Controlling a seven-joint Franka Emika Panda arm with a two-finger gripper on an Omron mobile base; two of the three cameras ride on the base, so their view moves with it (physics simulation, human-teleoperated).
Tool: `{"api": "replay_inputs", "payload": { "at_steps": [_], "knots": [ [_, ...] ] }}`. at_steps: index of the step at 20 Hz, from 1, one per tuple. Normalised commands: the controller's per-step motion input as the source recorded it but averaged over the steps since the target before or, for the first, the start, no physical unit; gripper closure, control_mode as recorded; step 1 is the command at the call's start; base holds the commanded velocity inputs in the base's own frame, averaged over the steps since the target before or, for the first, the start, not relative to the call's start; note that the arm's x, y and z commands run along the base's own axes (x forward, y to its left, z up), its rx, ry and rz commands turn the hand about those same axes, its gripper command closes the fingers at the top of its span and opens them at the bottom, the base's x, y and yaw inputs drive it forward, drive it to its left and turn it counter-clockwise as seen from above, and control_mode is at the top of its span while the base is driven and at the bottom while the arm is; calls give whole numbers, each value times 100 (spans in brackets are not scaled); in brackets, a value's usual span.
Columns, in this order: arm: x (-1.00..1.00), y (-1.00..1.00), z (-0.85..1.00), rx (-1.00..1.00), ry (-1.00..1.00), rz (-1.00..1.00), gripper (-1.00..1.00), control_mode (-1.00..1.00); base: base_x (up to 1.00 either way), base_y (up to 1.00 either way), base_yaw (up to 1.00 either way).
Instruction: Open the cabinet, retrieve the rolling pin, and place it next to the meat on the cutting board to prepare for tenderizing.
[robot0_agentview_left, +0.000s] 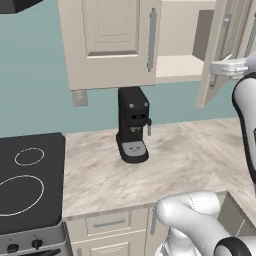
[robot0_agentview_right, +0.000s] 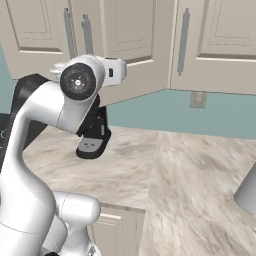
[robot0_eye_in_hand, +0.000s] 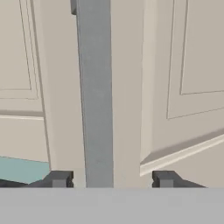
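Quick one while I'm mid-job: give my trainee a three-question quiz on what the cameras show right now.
1. True or false: the cabinet's right door is fully shut.
2. In the hand view, what stands between the end effector's finger tips? A) a rolling pin B) the door's grey bar handle C) a drawer pull
3. Short answer: which appliance stands on the counter below the cabinet's shut left door?

Key: 1 false, it stands swung open. 2 B, with the tips apart on either side of it. 3 the coffee machine.
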Motion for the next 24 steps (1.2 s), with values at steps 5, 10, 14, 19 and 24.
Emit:
{"api": "replay_inputs", "payload": {
  "at_steps": [5, 10, 14, 19, 24],
  "knots": [
    [-46, -3, -1, -1, -3, -1, -100, -100, 0, 0, 0],
    [-92, -2, 1, -5, -7, -1, -100, -100, 0, 0, 0],
    [-96, 9, 14, -11, -2, -2, -100, -100, 0, 0, 0],
    [-46, 60, 17, -21, 0, -9, -100, -100, 0, 0, 0],
    [-2, 86, 9, -33, 2, -17, -100, -100, 0, 0, 0]
  ]
}}
